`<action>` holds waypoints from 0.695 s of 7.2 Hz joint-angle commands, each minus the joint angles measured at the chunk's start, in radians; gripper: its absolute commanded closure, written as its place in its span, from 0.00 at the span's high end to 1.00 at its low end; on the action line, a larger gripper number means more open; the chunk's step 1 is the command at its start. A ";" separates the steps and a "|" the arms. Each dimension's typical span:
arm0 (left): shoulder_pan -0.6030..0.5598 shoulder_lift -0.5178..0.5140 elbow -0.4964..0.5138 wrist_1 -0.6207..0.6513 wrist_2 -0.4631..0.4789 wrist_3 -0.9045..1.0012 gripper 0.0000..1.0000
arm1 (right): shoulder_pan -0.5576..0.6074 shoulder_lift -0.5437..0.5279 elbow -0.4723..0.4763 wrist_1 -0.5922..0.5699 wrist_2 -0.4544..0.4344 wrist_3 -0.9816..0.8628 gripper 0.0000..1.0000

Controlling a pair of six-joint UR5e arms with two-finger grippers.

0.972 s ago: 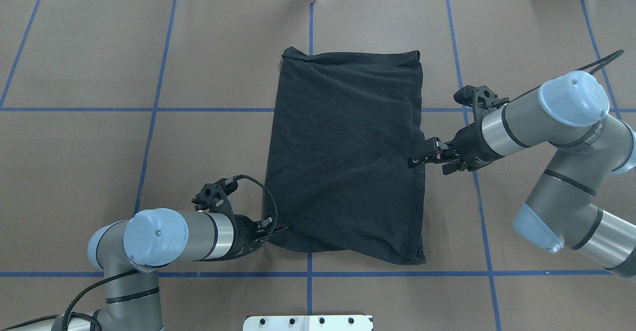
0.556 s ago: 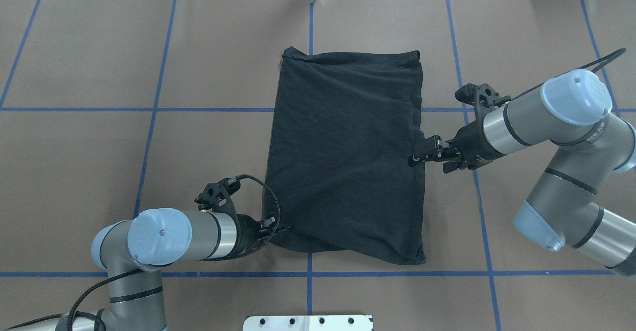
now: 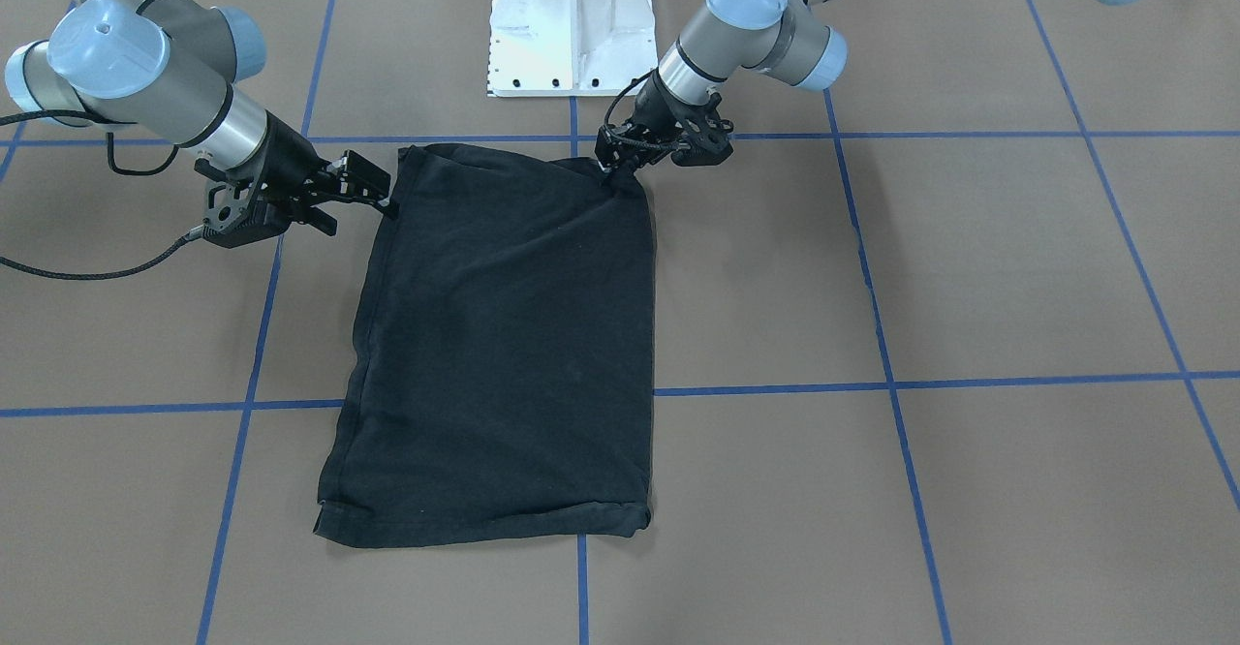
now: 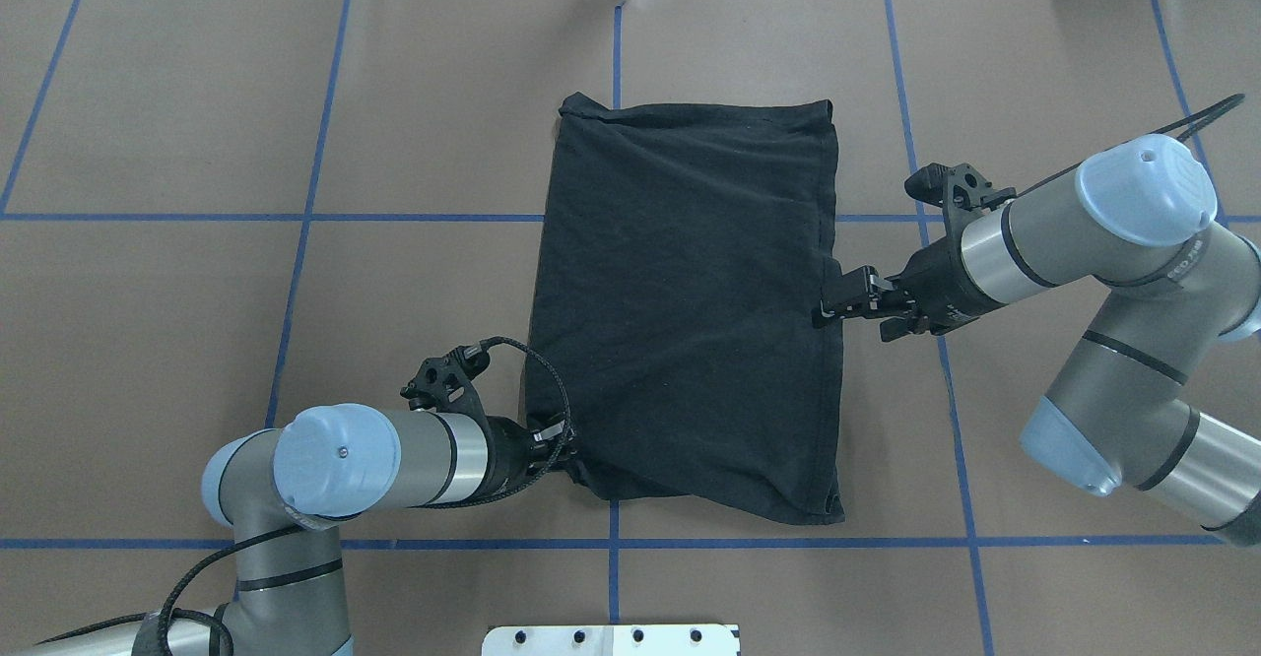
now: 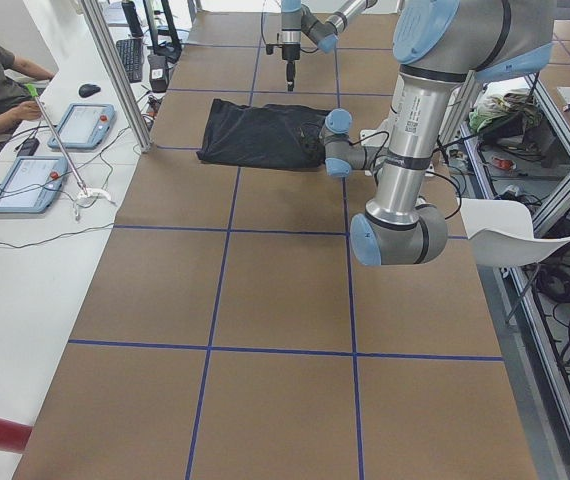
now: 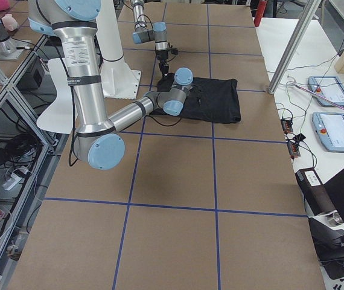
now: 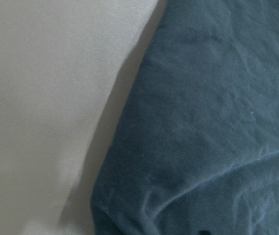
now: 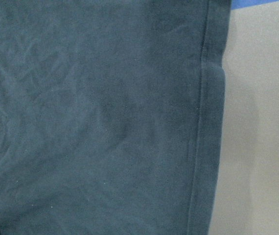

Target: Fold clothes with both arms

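black t-shirt (image 4: 690, 311) folded flat, l jaws (image 4: 564, 451) at near corner, r jaws (image 4: 826, 311) open near side hem

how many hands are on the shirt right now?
1. The left hand is at the T-shirt's near-left corner; the right hand is raised, midway along its right edge. The right isn't clamped on the cloth; whether the left is can't be told.
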State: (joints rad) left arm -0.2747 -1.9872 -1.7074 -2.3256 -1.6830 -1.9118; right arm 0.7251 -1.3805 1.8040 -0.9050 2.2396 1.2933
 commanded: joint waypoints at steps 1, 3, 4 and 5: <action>-0.027 0.002 -0.049 0.002 -0.013 -0.016 0.00 | -0.001 0.000 0.000 0.000 0.000 0.015 1.00; -0.060 0.008 -0.133 0.076 -0.055 -0.013 0.00 | -0.025 0.000 0.012 0.002 -0.011 0.233 1.00; -0.060 0.008 -0.171 0.115 -0.057 -0.013 0.00 | -0.082 -0.002 0.038 0.021 -0.067 0.329 1.00; -0.060 0.010 -0.181 0.126 -0.058 -0.013 0.00 | -0.177 -0.012 0.073 0.021 -0.195 0.413 1.00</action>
State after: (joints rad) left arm -0.3320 -1.9787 -1.8626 -2.2264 -1.7365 -1.9252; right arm 0.6393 -1.3845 1.8418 -0.8898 2.1588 1.5910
